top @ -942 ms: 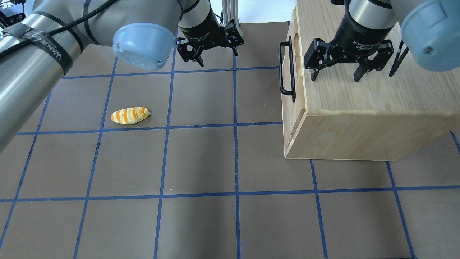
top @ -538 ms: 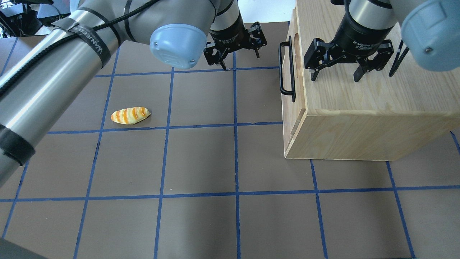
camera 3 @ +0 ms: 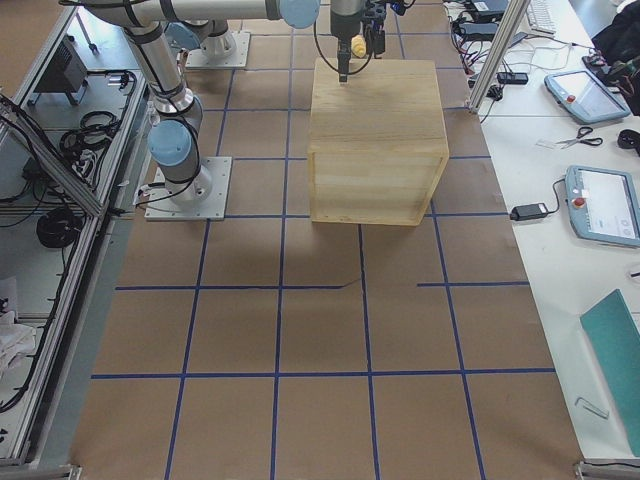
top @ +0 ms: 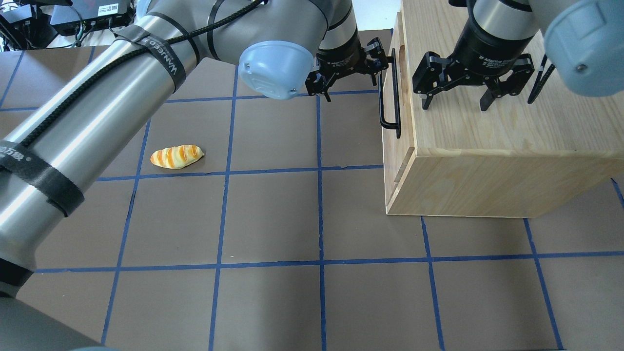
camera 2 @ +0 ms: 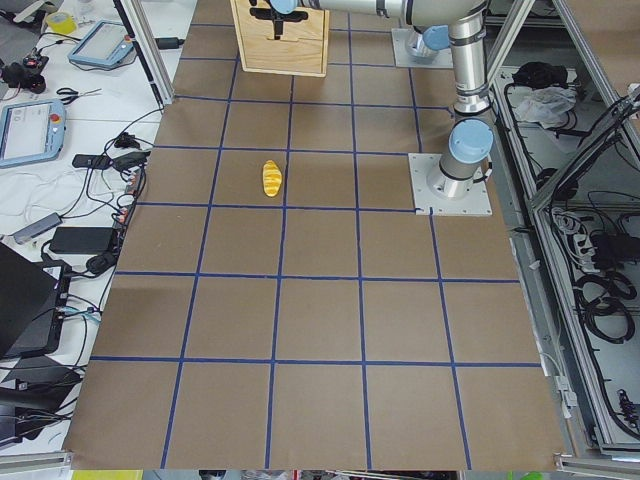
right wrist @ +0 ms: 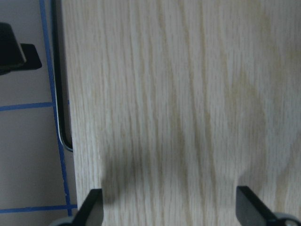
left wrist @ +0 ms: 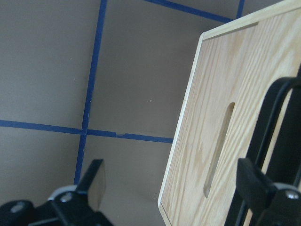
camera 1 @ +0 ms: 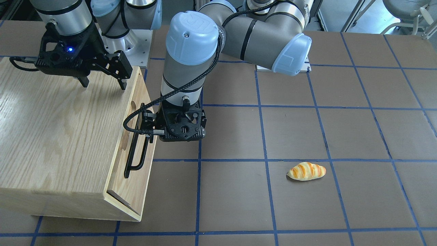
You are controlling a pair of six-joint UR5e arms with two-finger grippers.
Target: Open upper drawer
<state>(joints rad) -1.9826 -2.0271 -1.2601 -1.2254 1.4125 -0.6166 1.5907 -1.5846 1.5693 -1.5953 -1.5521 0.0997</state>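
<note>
Down below, table [top: 273,219]: brown surface ruled into squares by blue tape, carrying everything we're watching.
Cabinet [top: 487,131]: big pale-wood box on the robot's right half of the table, oak-grain top up, front face turned toward the table's middle.
Left arm [top: 97,126]: long silver run stretched across from the robot's left side, wrist bent down right at the cabinet's front.
Upper drawer [camera 1: 136,181]: top of that front face, pushed in, panel lying along the cabinet body, oval notch in its upper edge.
Right gripper [top: 454,105]: over the cabinet top, fingers spread wide, only oak grain between them. The tips are close to the wood, but I cannot tell whether they touch it.
Left gripper [top: 356,78]: pointing down at the end of the drawer front nearer the robot's base, fingers spread wide, gripping nothing. The wrist view puts one finger right at the black bar and the other out over the table, with the panel's edge and notch between them. Touching the bar or just beside it? Cannot tell.
Handle [top: 380,105]: long black bar standing off the drawer panel and running along it.
Bread roll [top: 176,157]: little orange-striped loaf, flat on the table on the robot's left side, well apart from the cabinet and both grippers.
</note>
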